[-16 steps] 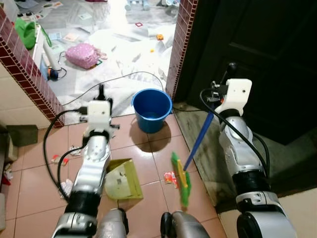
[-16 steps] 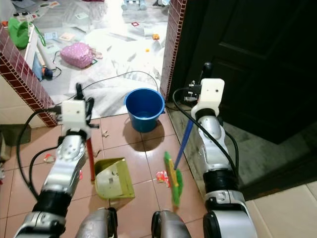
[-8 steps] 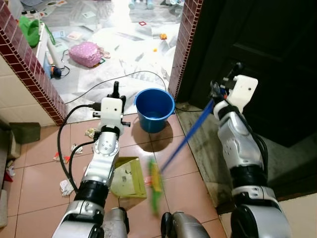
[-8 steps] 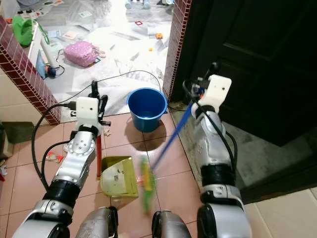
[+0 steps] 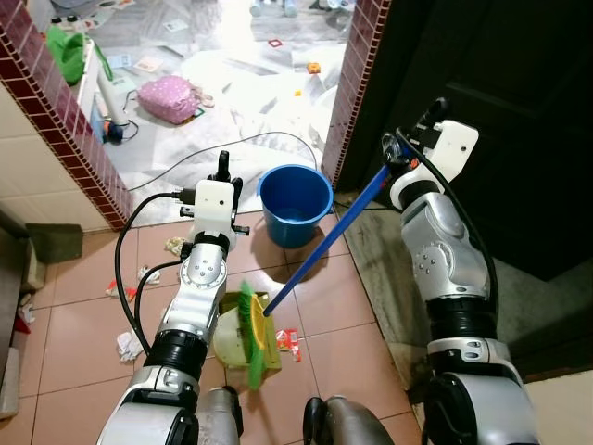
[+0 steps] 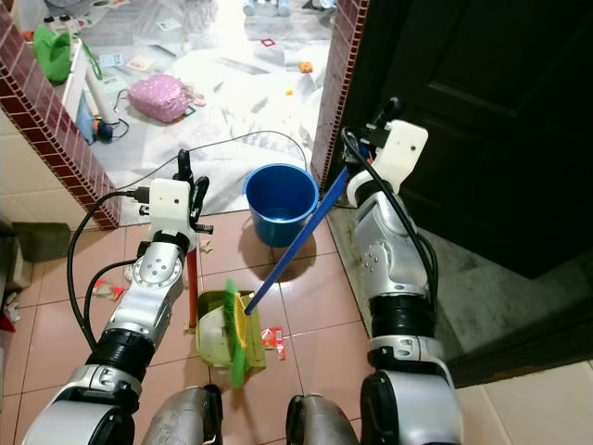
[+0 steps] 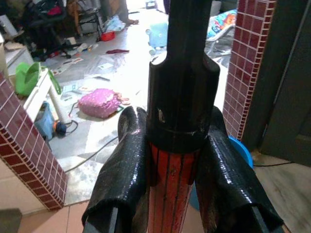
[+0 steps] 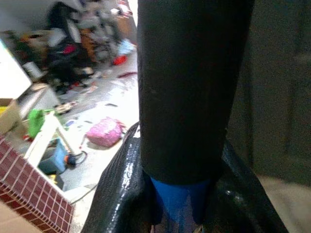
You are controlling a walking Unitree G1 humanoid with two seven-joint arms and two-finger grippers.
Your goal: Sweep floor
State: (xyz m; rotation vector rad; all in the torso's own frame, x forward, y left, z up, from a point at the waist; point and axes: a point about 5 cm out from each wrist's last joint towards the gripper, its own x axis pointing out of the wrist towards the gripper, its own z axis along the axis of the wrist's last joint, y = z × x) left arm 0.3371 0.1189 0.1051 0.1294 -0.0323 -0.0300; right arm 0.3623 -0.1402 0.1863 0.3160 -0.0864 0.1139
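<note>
— Where now? How held?

— Right gripper (image 8: 180,204) clamped on the blue broom handle (image 5: 334,232) near its black top; green broom head (image 5: 250,324) down at the dustpan (image 6: 215,329), on the tiled floor (image 5: 74,315). Left gripper (image 7: 170,194) closed round the red dustpan handle (image 6: 191,278).

— Handling?

— Probably light, stiff shaft, bristles soft — long lever, so a high grip swings wide. Slick plastic, may twist.

— Changed?

— A second ago head lay right, beside the red wrapper (image 5: 289,343); since swept left to the pan, wrapper left behind — perhaps missed.
</note>
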